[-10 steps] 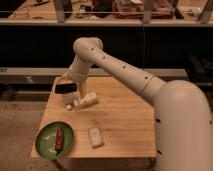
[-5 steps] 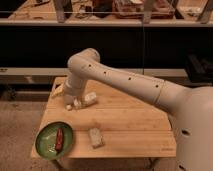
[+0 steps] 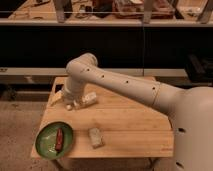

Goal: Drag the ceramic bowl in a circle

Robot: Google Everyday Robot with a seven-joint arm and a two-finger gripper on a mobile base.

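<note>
The ceramic bowl (image 3: 48, 142), a round glossy green dish with a darker rim, sits at the front left corner of the wooden table (image 3: 125, 125), partly over its edge. A small red-brown elongated item (image 3: 59, 139) lies in it. My gripper (image 3: 70, 104) hangs well above the left back part of the table, behind the bowl and apart from it. It is next to a white object (image 3: 90, 98). The big white arm (image 3: 120, 85) reaches in from the right.
A small pale rectangular block (image 3: 95, 137) lies near the table's front edge, right of the bowl. A dark shelf unit (image 3: 105, 40) stands behind the table.
The arm has swung left and lower, bringing the gripper toward the table's left side, closer to the bowl. The bowl and the block have not moved.
</note>
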